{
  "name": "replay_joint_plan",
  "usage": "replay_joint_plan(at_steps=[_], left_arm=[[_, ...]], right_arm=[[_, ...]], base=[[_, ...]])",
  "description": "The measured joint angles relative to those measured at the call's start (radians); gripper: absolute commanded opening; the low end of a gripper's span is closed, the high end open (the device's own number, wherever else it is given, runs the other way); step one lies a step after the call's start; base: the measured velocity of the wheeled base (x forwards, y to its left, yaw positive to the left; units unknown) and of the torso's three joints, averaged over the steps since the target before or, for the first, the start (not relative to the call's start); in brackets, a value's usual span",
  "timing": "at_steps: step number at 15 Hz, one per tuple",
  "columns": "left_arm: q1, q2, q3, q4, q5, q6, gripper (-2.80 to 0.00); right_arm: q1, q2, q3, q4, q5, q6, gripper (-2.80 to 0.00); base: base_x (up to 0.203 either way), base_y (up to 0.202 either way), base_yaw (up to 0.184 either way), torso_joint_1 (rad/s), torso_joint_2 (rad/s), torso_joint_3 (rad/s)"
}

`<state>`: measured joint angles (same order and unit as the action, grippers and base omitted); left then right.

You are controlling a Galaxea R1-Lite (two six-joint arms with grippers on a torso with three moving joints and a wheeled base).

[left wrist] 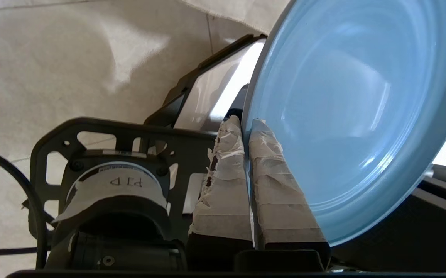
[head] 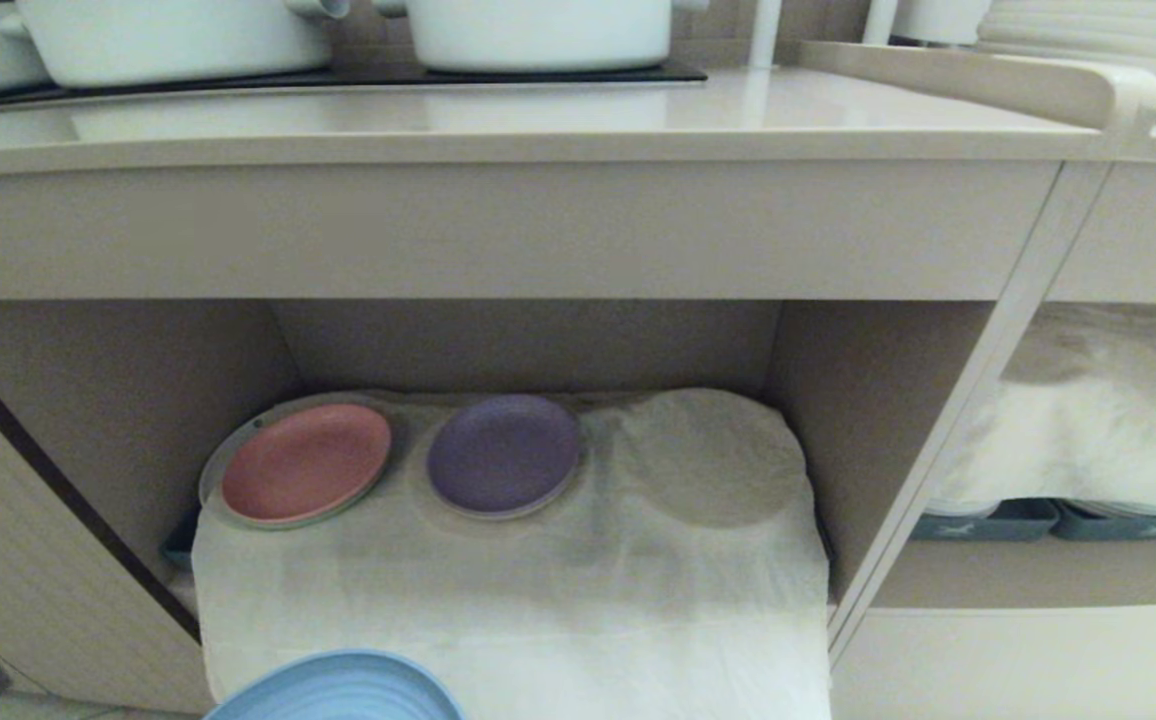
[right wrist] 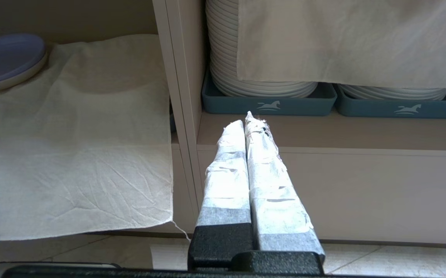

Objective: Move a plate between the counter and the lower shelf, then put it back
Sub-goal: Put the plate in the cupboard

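Note:
The light-blue plate [head: 343,688] shows at the bottom edge of the head view, low in front of the lower shelf [head: 138,400]. In the left wrist view my left gripper [left wrist: 247,122] is shut on the rim of this plate [left wrist: 346,116], one taped finger on each side. The shelf's white cloth [head: 538,600] hangs over its front; a round bump [head: 713,455] swells at its right. The counter [head: 538,115] runs across above. My right gripper [right wrist: 246,120] is shut on nothing, parked low before the post between the two compartments.
A pink plate [head: 303,463] and a purple plate [head: 503,452] lie on the cloth. White pots [head: 538,30] stand on the black hob [head: 538,74]. To the right, white dinner plates [right wrist: 257,77] stack in blue-grey trays [right wrist: 265,105] under a cloth [right wrist: 346,38]. Tiled floor [left wrist: 72,58] lies below.

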<state>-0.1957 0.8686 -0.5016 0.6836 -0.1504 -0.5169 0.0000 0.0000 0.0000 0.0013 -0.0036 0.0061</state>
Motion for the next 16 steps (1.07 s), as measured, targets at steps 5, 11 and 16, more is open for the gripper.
replay_joint_plan(at_steps=[5, 11, 16], left_arm=[[0.0, -0.007, 0.006, -0.001, -0.001, 0.001, -2.8], [0.0, 0.002, 0.002, -0.009, -0.024, -0.001, -2.8], [0.0, 0.024, 0.008, -0.07, -0.028, -0.004, -2.8]], right_arm=[[0.0, 0.0, 0.0, 0.0, 0.0, 0.0, -2.8], [0.0, 0.0, 0.0, 0.0, 0.001, 0.0, -2.8], [0.0, 0.0, 0.0, 0.0, 0.001, 0.0, -2.8]], base=[[0.0, 0.0, 0.0, 0.0, 0.0, 0.0], [0.0, 0.0, 0.0, 0.0, 0.0, 0.0], [0.0, 0.0, 0.0, 0.0, 0.0, 0.0]])
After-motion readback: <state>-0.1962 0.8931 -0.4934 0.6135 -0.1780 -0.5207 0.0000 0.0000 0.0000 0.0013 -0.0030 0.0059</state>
